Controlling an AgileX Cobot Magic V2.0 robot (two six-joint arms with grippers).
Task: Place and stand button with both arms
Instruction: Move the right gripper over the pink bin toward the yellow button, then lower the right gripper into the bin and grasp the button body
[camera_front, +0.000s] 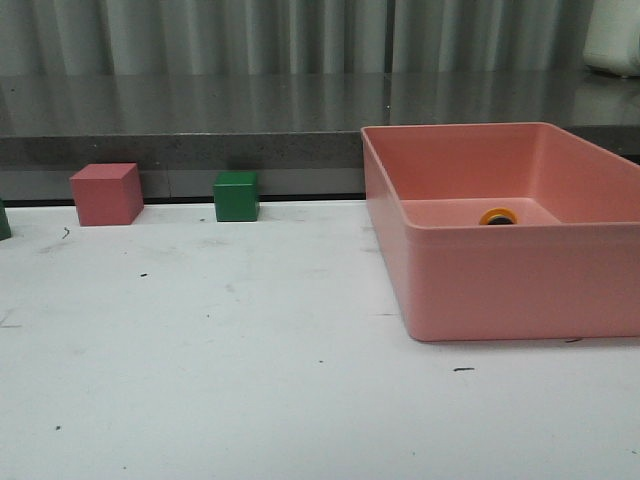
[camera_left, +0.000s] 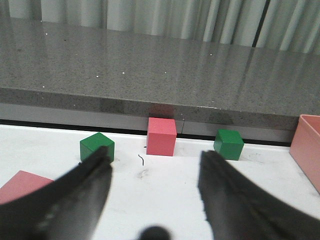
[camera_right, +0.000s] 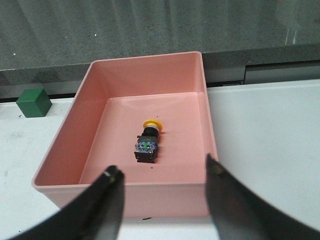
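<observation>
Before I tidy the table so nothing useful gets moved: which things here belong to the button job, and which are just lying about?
Belongs to the job:
- button, lying on its side in the pink bin
- left gripper, open
- right gripper, open

Just lying about:
- red cube
- green cube
- second green cube
- flat pink piece

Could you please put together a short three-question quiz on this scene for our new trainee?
1. True or false: the button stands upright on the table.
2. Which gripper is poised in front of the pink bin? A) left gripper B) right gripper C) neither
3. Fill in: in the front view, the green cube sits to the ____ of the red cube.

Key
1. False: it lies on its side inside the pink bin.
2. B: its fingers are spread apart in front of the bin.
3. Right.
</observation>
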